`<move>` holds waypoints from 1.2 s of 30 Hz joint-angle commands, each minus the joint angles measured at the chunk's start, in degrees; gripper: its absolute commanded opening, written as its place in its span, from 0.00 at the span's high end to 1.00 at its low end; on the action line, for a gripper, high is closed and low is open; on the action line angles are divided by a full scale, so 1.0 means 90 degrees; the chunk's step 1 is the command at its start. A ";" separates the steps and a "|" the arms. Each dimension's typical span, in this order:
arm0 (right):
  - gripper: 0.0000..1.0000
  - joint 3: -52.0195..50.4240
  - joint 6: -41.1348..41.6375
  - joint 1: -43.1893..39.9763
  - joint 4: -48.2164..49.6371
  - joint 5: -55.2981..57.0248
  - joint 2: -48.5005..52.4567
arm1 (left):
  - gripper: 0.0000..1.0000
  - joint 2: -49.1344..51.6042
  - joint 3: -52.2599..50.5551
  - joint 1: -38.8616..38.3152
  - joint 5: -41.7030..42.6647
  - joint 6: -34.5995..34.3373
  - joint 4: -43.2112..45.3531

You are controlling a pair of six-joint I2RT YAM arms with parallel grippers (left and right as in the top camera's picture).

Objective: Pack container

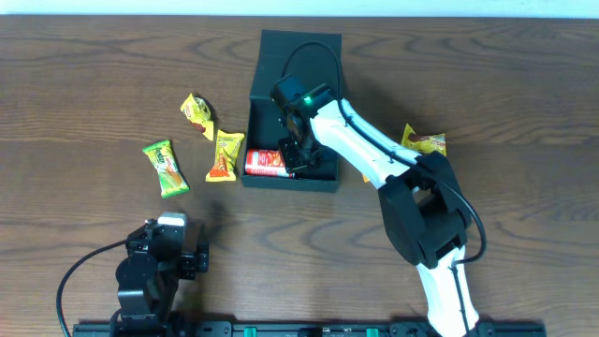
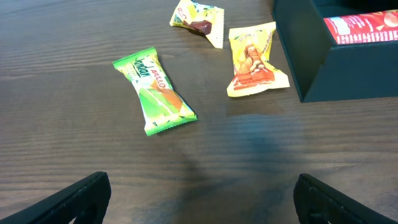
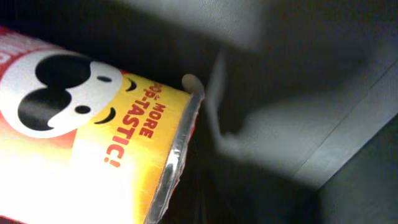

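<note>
The container (image 1: 281, 183) is a dark box standing open mid-table, its flap lid (image 1: 299, 51) folded back. A red chip can (image 1: 265, 164) lies inside along the front wall. My right gripper (image 1: 298, 161) reaches down into the box just right of the can. The right wrist view shows the can's foil end (image 3: 177, 155) close by and the dark inside wall (image 3: 311, 93); the jaws are lost in shadow and shut, with nothing seen held. My left gripper (image 2: 202, 199) is open, well above bare wood, well short of the green packet (image 2: 155, 92).
Left of the box lie a green packet (image 1: 166, 168), a yellow packet (image 1: 197, 113) and an orange-yellow packet (image 1: 225, 154) close to its wall. Another yellow packet (image 1: 423, 142) sits right of the right arm. The left arm base (image 1: 150, 276) is at the front left.
</note>
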 commanded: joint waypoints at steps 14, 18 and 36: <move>0.99 0.0148 -0.0129 0.0012 -0.0289 0.0107 0.0075 | 0.05 -0.0041 -0.0046 0.0039 -0.0022 0.0022 0.0002; 0.99 0.0738 -0.0129 0.0010 -0.0554 0.0959 0.0066 | 0.05 -0.0041 -0.0046 0.0039 -0.0022 0.0022 0.0002; 0.99 0.0750 -0.0185 -0.0697 -0.0102 0.1661 0.0415 | 0.05 -0.0041 -0.0046 0.0039 -0.0022 0.0022 0.0002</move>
